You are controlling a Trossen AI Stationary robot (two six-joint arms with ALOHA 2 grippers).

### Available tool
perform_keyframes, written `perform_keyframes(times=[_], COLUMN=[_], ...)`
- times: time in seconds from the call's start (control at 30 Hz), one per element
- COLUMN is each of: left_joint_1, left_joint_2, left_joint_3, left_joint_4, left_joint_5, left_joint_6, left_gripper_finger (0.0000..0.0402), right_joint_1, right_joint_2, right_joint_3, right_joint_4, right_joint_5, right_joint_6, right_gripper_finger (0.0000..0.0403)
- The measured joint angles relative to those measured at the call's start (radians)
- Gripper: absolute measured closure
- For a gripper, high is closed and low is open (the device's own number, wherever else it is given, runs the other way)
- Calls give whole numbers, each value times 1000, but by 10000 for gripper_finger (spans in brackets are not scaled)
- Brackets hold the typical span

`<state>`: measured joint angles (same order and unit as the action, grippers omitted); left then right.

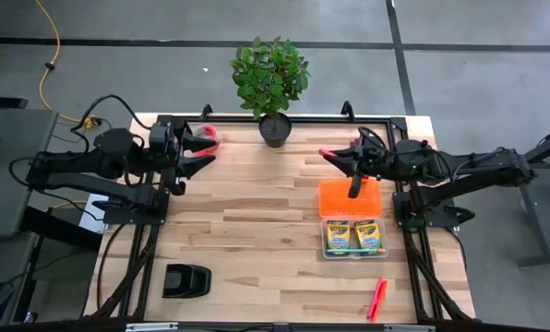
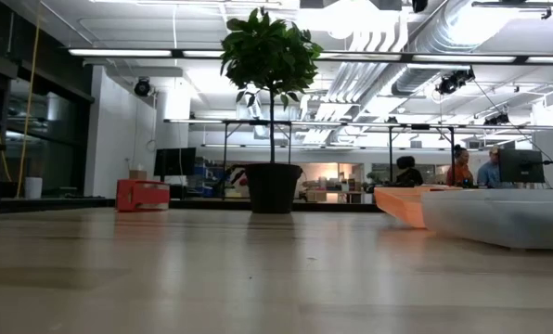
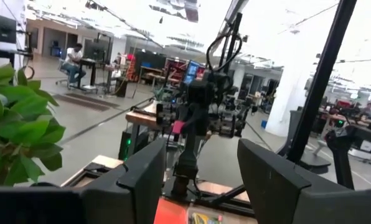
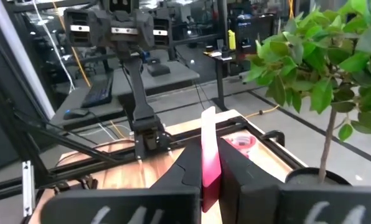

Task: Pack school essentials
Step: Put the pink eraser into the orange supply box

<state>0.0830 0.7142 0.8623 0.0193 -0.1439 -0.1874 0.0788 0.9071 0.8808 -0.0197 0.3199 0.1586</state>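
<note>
My right gripper (image 1: 341, 157) hangs above the table's far right part, shut on a pink marker (image 4: 209, 149). Nearer the front, an orange pencil case (image 1: 349, 196) lies on the table. Beside it a clear tray (image 1: 353, 237) holds two yellow-and-green crayon boxes (image 1: 352, 236). Two pink and red-orange markers (image 1: 376, 297) lie near the front edge. My left gripper (image 1: 199, 150) is raised at the far left, open, with nothing between its fingers (image 3: 142, 177). Neither gripper shows in the low view. My right gripper pinches the pink marker (image 4: 208, 177) between its two fingers. The fingers are level and point toward the table's left, and the marker lies along them. Its free end (image 1: 325, 151) sticks out past the fingertips. The marker is lifted clear of the table.
A potted plant (image 1: 271, 83) stands at the far edge between the arms. A red tape roll (image 1: 211, 136) lies below my left gripper. A black holder (image 1: 185, 279) sits at the front left. Bare wood lies in the table's middle.
</note>
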Motion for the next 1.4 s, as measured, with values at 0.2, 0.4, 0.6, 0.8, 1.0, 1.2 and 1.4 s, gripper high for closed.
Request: perform_keyframes(times=[0.2, 0.4, 0.6, 0.8, 1.0, 1.2, 1.4], left_joint_1=[0, 0, 0, 0, 0, 1, 1], left_joint_2=[9, 9, 9, 9, 9, 9, 9], left_joint_3=[-1, -1, -1, -1, -1, -1, -1], left_joint_4=[0, 0, 0, 0, -3, -4, -5], left_joint_5=[4, 5, 5, 1, -4, -8, -29], left_joint_6=[-1, -3, -1, 0, -1, -1, 3], left_gripper_finger=[213, 213, 213, 213, 213, 213, 213], right_joint_1=[0, 0, -6, -8, 24, 60, 91], right_joint_2=[1, 2, 6, 112, 212, 293, 422], right_joint_3=[14, 14, 43, 174, 70, -58, -85], right_joint_4=[-11, -28, -206, -876, -1135, -974, -867], right_joint_5=[-24, -83, -113, -326, -672, -810, -827], right_joint_6=[-1, 1, 90, 267, 289, 262, 241], right_gripper_finger=[403, 403, 403, 403, 403, 403, 403])
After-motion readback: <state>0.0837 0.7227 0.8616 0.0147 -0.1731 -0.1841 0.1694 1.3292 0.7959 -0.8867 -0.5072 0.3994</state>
